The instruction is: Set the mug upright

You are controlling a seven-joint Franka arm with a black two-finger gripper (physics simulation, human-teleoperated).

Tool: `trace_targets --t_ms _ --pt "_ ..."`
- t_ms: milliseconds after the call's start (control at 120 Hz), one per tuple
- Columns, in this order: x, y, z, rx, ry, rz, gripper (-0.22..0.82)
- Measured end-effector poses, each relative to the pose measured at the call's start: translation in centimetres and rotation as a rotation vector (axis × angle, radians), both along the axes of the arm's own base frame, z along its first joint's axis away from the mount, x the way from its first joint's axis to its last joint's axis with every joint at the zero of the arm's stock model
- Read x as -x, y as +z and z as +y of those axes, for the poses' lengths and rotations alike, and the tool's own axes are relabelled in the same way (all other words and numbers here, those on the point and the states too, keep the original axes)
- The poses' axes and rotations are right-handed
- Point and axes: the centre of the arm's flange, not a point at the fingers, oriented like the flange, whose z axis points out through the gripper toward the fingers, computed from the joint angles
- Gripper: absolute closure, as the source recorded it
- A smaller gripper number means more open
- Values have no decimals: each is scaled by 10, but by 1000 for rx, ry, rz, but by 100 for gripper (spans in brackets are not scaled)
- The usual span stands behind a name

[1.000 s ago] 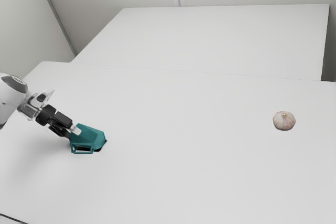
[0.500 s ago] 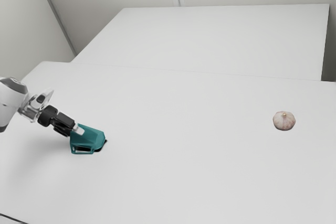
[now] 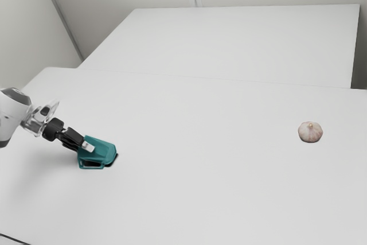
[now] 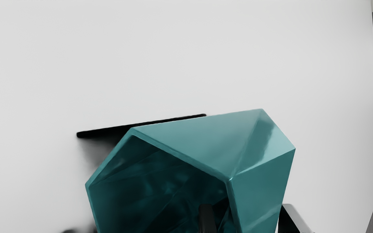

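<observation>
teal mug lies on its side on the white desk, mouth toward my pincer, which is spread astride the mug's wall, one finger inside, one outside, presumably placed to grip that wall and tip the mug up. garlic sits well apart from the mug, toward the exterior view's right. the wrist view crops the mug's mouth; i cannot identify the black strip beside the mug.

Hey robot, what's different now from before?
My gripper moved a little down and toward the exterior view's right, and the teal mug shifted very slightly toward that side. Nothing is gripped: one finger is inside the mug, one outside, with a gap at the wall. The mug still lies tipped over; the garlic stayed put.
</observation>
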Motion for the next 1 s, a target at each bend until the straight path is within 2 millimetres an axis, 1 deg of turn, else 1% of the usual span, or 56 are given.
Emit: trace_targets --t_ms 233,367,467,567,700,767,908,1000 --pt "-1 0 0 2 2 -13 65" --pt "-5 6 -3 0 -1 -30 70" --pt "-10 16 -8 -5 -12 -54 73" --pt "-17 31 -18 -8 -32 -88 76" --pt "-28 53 -36 -16 -67 -135 77" --pt "-38 65 -51 -26 -97 -159 77" --pt "-67 98 -99 -103 -215 -218 78" --pt "-81 112 -130 -194 -303 -240 78"
